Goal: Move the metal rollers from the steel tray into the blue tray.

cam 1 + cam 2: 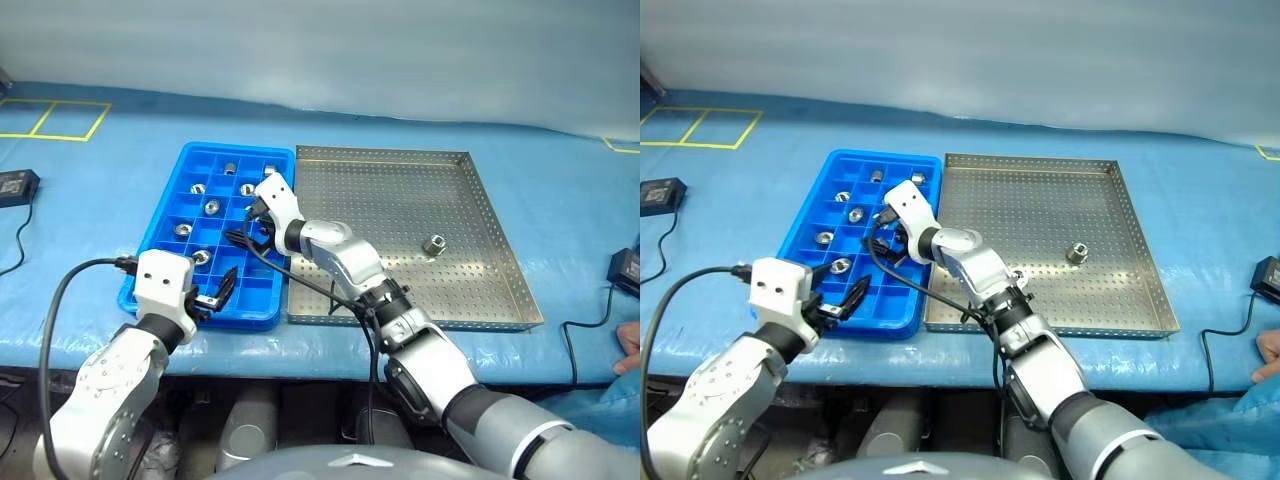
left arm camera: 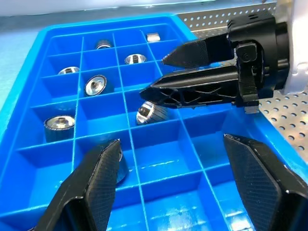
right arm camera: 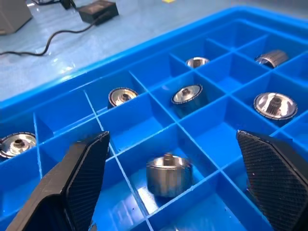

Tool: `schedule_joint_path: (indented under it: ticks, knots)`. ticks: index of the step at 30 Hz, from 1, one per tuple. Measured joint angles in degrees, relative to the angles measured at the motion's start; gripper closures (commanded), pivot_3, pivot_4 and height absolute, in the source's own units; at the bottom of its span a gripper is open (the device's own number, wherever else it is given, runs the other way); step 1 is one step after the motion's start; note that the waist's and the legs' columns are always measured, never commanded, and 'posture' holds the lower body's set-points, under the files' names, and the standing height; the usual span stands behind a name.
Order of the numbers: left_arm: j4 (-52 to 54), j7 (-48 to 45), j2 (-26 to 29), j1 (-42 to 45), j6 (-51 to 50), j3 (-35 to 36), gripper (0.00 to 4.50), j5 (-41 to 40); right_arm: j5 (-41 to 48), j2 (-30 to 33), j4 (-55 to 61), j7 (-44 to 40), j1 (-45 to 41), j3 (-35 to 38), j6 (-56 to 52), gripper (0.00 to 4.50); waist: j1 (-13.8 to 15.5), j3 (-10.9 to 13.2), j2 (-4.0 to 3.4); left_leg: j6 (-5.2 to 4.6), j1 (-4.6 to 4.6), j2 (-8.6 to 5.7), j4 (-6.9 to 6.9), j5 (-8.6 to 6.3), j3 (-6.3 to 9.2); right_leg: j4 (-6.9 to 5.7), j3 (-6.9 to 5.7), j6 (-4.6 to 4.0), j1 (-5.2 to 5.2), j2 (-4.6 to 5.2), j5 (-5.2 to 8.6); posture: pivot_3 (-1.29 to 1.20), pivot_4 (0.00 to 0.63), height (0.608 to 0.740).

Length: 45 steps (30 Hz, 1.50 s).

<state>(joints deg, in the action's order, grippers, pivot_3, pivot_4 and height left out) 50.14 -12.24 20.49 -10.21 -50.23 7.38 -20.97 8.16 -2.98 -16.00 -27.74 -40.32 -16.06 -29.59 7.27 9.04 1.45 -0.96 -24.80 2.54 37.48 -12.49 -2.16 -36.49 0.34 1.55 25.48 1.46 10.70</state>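
Ten metal rollers (image 1: 212, 207) are counted in all. Nine of them are seen in the blue tray (image 1: 235, 148), each in a compartment of its own: two in the row at 12 o'clock, two in the next row, and five more spread toward 6 o'clock. One roller (image 1: 435, 243) is counted in the steel tray (image 1: 400, 190), at about 3 o'clock from its middle. One tray of each kind is seen. Two grippers are counted, the left gripper (image 1: 222, 290) and the right gripper (image 1: 250, 232). Two black power boxes are counted, one (image 1: 17, 185) at 9 o'clock of the trays and one (image 1: 625, 270) at 3 o'clock
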Motion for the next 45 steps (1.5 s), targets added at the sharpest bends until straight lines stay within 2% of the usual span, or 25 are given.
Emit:
schedule_joint_path:
  ticks: [5,7,11,16,21,25,28,32,39,45]
  knots:
    - [-3.7,-2.1,0.5,4.6,0.9,-3.2,0.77,0.0,-0.1,10.6,18.8,2.6,8.6,4.9,-11.4,0.04,-0.6,0.0,-0.01,0.00,-0.04,-0.06,0.02,0.00,-0.07,0.24,0.00,0.11,-0.06,0.03,-0.04,0.17,0.150,0.740]
    - [-5.8,-3.1,0.7,6.4,1.1,-4.9,0.77,0.0,-0.9,15.0,24.8,4.1,12.0,6.5,-16.2,0.04,-1.6,0.0,-0.03,0.00,-0.07,-0.05,0.00,0.00,-0.19,0.23,0.00,0.11,-0.03,-0.01,-0.04,0.12,0.150,0.740]
    - [-8.5,-5.3,1.1,9.6,2.2,-7.5,0.77,-0.1,-1.0,19.5,33.2,5.9,17.3,9.2,-24.5,0.04,-4.2,0.0,-0.04,-0.01,0.06,0.04,-0.13,0.00,-0.33,0.19,0.12,0.08,-0.02,-0.14,-0.03,0.07,0.150,0.740]
    - [-11.4,-7.4,1.9,12.0,2.8,-8.9,0.77,-0.1,-0.1,17.7,34.4,7.1,20.8,9.2,-27.8,0.04,-6.5,0.0,-0.03,-0.02,0.20,0.07,-0.14,0.01,-0.39,0.05,0.26,0.07,-0.03,-0.24,-0.02,0.04,0.150,0.740]
    - [-12.3,-8.7,2.8,13.7,3.0,-9.0,0.77,-0.1,0.0,14.0,32.2,9.4,23.4,7.5,-28.5,0.04,-7.2,0.0,-0.03,-0.02,0.16,0.04,0.00,0.01,-0.47,-0.01,0.37,0.12,-0.02,-0.19,-0.05,0.04,0.150,0.740]
    - [-12.3,-9.0,3.4,13.7,3.0,-9.0,0.77,0.0,0.1,13.6,32.2,10.3,24.1,7.4,-28.5,0.04,-7.5,0.0,-0.02,-0.02,0.15,0.00,0.08,0.00,-0.50,-0.01,0.38,0.18,-0.04,-0.14,-0.08,0.04,0.150,0.740]
    - [-12.3,-9.1,3.4,13.6,3.0,-9.0,0.77,-0.1,-0.1,13.6,31.4,11.5,24.5,7.6,-28.2,0.61,-7.6,0.0,-0.01,-0.02,0.17,0.00,0.13,0.00,-0.50,-0.07,0.38,0.18,-0.04,-0.14,-0.08,0.04,0.150,0.740]
    - [-12.3,-9.1,3.8,13.4,3.0,-9.0,0.77,-0.1,-0.1,14.3,31.0,11.7,24.6,8.0,-28.0,1.81,-7.6,0.0,0.00,-0.02,0.19,0.01,0.18,0.00,-0.49,-0.19,0.38,0.17,-0.04,-0.15,-0.07,0.04,0.150,0.740]
    - [-12.2,-9.0,4.4,12.8,2.8,-8.2,0.77,-0.2,-0.8,15.8,31.2,11.4,24.6,5.9,-27.1,1.81,-7.7,0.0,0.00,-0.02,0.20,0.02,0.21,0.00,-0.49,-0.22,0.38,0.16,-0.03,-0.16,-0.07,0.07,0.150,0.740]
    - [-10.8,-7.6,4.7,8.4,1.9,-3.7,0.77,-0.5,1.2,14.4,32.3,9.2,21.1,5.4,-27.0,1.81,-7.8,0.0,0.00,-0.03,0.21,0.07,0.19,0.00,-0.41,-0.28,0.41,0.16,0.02,-0.19,-0.07,0.12,0.150,0.740]
